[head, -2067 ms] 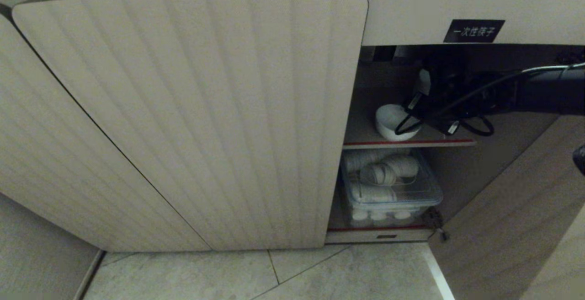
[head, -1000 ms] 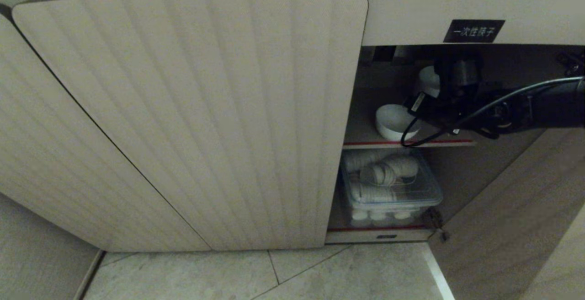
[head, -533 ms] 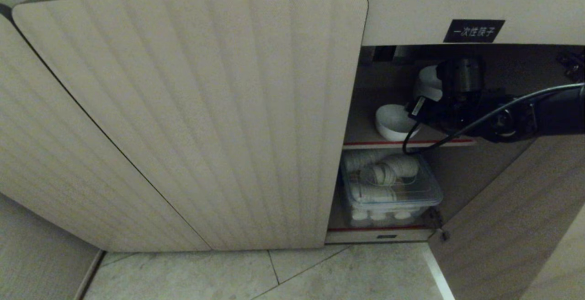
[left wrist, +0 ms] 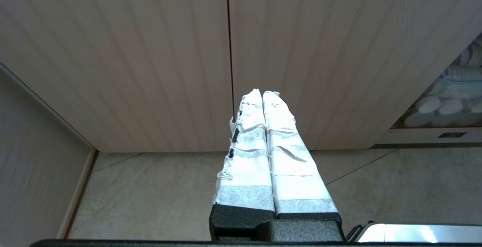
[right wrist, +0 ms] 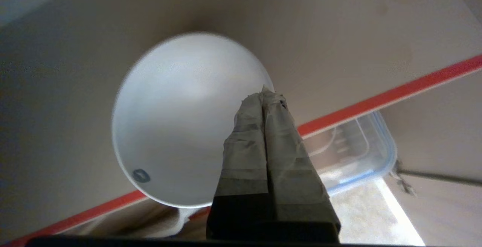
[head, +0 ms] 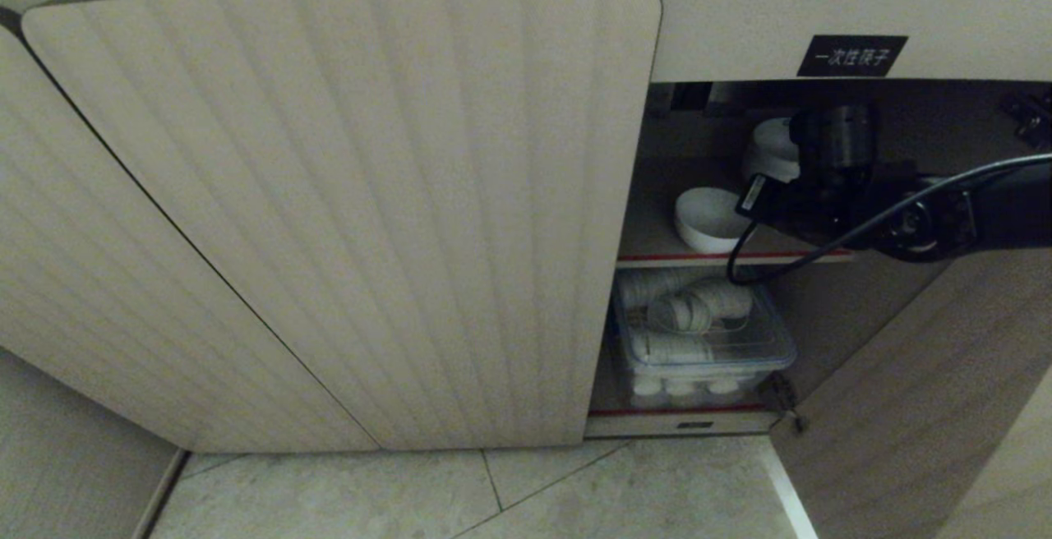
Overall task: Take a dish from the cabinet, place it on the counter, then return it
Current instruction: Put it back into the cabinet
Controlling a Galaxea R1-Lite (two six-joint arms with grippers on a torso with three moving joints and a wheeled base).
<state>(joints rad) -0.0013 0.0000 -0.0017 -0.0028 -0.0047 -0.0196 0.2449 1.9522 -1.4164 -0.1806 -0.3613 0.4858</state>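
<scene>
A: What are the fingers of the right gripper doing?

B: They are pressing flat together, taped pads meeting with nothing between them. Their tips are lying over the rim of the dish on its near side, though I cannot tell whether they are touching it.

A: And the room around them?

B: It is tight. The red-edged shelf is running just below the fingers, and the cabinet is showing only a narrow opening between the closed ribbed door on the left and the open door swinging out on the right. The right arm is reaching in from the right, under the top edge with its black label.

A: How is the dish looking?

B: It is showing as a small plain white bowl, deep and round, with a small dark mark inside near the rim. It is sitting upright on the upper shelf, near the front edge. Another white vessel is standing behind it.

A: Below that?

B: A clear lidded box of white items is sitting on the lower shelf.

A: The left gripper?

B: It is hanging parked before the closed doors above the tiled floor, its taped fingers closed together.
</scene>
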